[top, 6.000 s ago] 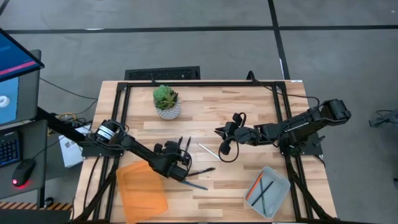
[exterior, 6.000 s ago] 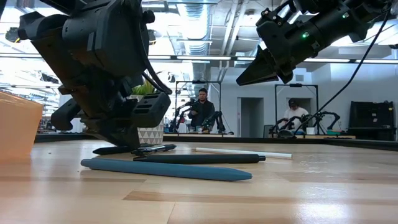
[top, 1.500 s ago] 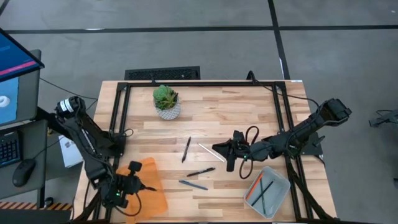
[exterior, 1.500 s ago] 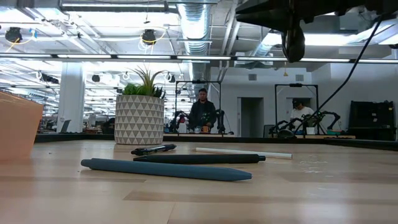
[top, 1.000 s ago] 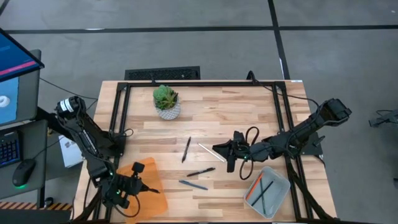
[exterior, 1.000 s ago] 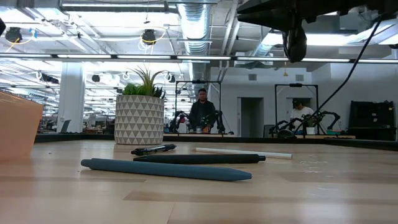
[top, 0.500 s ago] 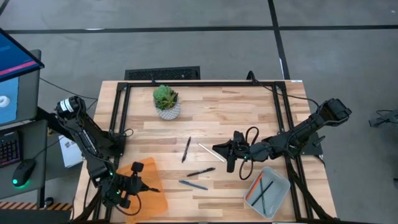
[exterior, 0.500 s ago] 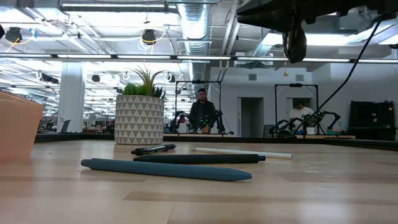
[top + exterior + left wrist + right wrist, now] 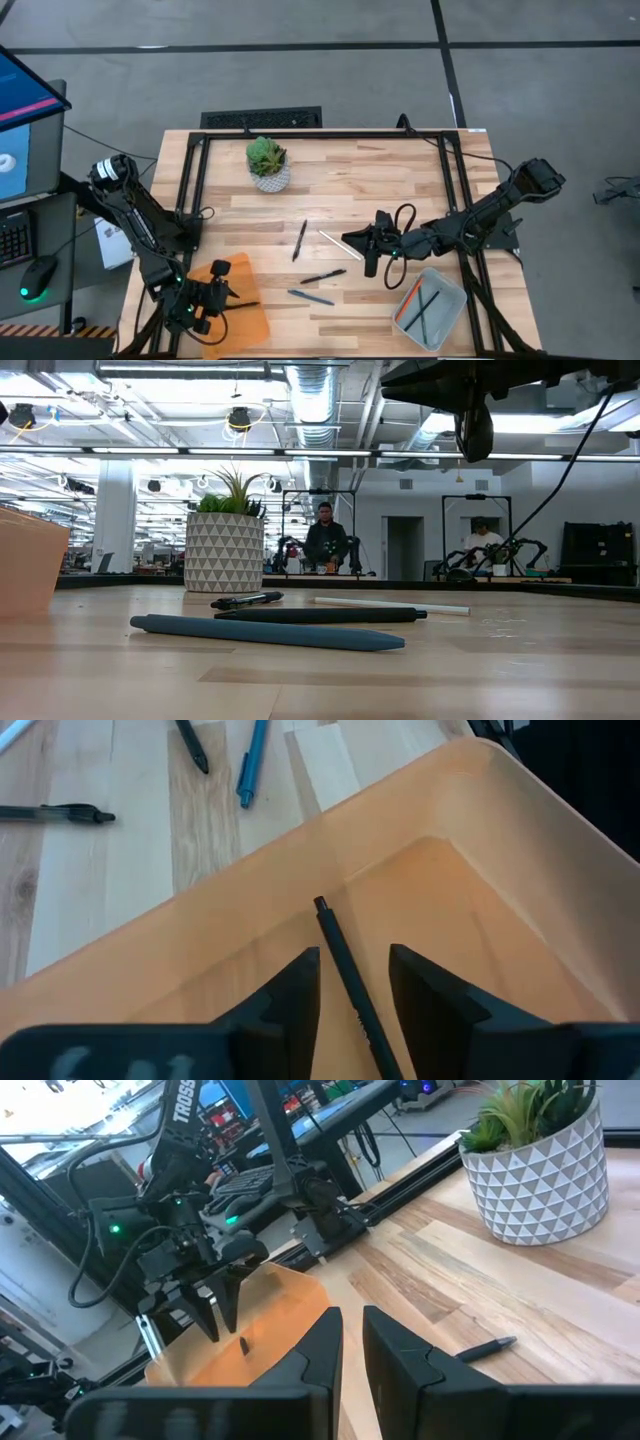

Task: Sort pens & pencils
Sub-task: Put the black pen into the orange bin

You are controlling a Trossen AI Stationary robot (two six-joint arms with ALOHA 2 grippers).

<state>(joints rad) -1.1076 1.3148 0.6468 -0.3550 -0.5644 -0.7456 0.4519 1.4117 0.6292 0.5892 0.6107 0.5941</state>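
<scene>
My left gripper (image 9: 355,985) is open over the orange tray (image 9: 235,310) at the table's near left corner. A black pen (image 9: 340,960) lies in the tray, running between the two fingers with a gap on either side. Two black pens (image 9: 301,240) (image 9: 323,276), a blue pen (image 9: 311,297) and a white pencil (image 9: 335,243) lie flat on the table's middle. My right gripper (image 9: 350,240) hovers just right of the white pencil, its fingers (image 9: 322,1348) a narrow gap apart with nothing between them. A grey tray (image 9: 452,292) at the near right holds pencils.
A potted plant (image 9: 267,163) stands at the far left of the table. A black cable loop (image 9: 400,215) hangs from the right arm above the table. Bare wood lies between the plant and the right arm. People sit in the room behind (image 9: 325,540).
My left gripper has opened over the orange tray and let go of the black pen, which now lies in the tray between the fingers. The right arm has shifted and risen.
</scene>
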